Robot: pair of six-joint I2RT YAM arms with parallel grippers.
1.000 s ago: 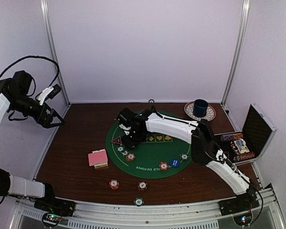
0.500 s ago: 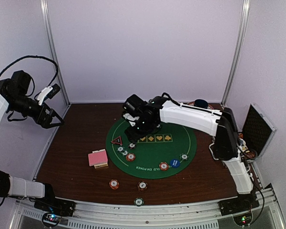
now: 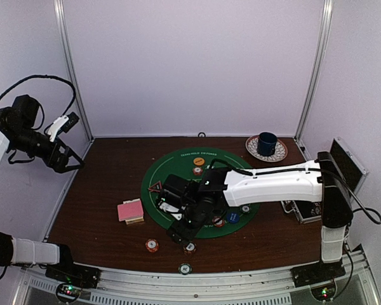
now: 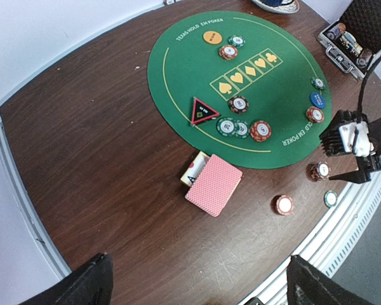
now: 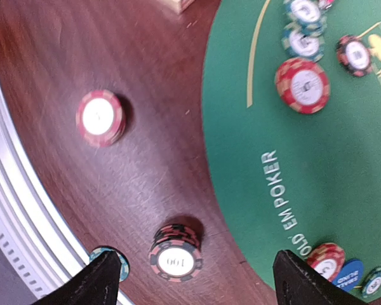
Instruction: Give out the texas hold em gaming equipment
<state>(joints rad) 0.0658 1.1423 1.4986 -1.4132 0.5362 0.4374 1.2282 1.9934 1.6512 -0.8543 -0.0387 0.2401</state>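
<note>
Sitting just off the near edge of the round green felt mat (image 5: pixel 292 178), a dark red striped poker chip stack (image 5: pixel 175 254) lies beneath the right gripper (image 5: pixel 197 273), jaws spread clear of it. Left of the mat lies a pink-backed card deck (image 4: pixel 213 185); the left gripper (image 4: pixel 200 270) hangs farther left, spread and empty.

Pink-backed cards (image 4: pixel 214 185) lie stacked beside the green mat (image 4: pixel 178 76) carrying striped chips (image 4: pixel 260 130), discs (image 4: pixel 316 99) and triangle marker (image 4: pixel 204 110).

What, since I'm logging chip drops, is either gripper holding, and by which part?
Nothing is held. The right gripper hangs open over a dark-red striped poker chip stack, with nothing between its fingers. The left gripper, raised, is open and empty.
</note>
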